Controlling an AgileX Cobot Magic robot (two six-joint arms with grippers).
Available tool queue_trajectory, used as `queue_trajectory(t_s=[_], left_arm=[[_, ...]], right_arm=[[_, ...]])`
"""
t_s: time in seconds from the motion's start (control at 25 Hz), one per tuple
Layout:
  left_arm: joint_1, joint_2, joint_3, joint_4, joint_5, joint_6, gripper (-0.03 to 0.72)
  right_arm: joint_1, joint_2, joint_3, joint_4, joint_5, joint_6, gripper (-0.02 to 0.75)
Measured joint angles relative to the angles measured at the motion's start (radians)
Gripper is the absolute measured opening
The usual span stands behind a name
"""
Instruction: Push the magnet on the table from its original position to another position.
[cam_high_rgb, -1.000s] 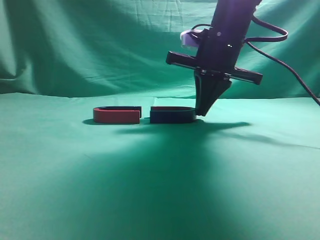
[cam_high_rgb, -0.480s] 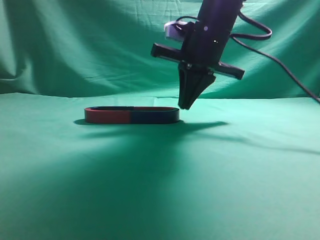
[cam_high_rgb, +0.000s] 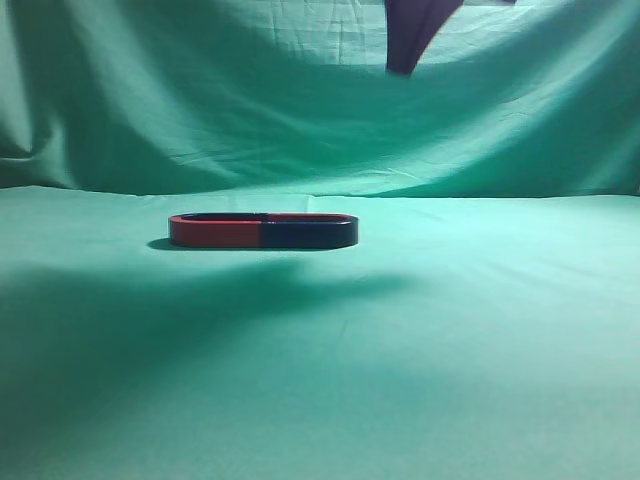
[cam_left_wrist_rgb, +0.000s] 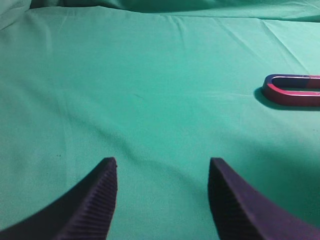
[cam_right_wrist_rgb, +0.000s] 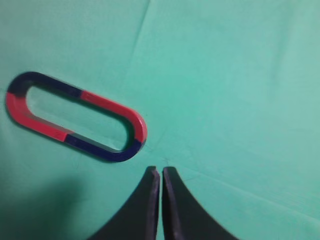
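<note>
The magnet (cam_high_rgb: 308, 232) is lying flat on the worktop (cam_high_rgb: 480, 340), its open ends touching those of the red-sided magnet (cam_high_rgb: 215, 231) on its left, forming one closed oval. The right pincer (cam_right_wrist_rgb: 161, 172) is hanging above it, narrowed almost to touching. The left pincer (cam_left_wrist_rgb: 162, 167) is gaping wide, holding nothing.

Only the joined magnets (cam_high_rgb: 263, 231) obstruct the table (cam_high_rgb: 480, 340)
</note>
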Motion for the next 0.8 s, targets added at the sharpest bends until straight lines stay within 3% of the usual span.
queue_trajectory(t_s=[0.28, 0.8], left_arm=[[0.0, 0.0, 0.0, 0.0, 0.0, 0.0, 0.372], [0.0, 0.0, 0.0, 0.0, 0.0, 0.0, 0.372]], right_arm=[[0.0, -0.229, 0.022, -0.071, 0.021, 0.045, 0.0], [0.0, -0.878, 0.558, -0.077, -0.014, 0.059, 0.0]])
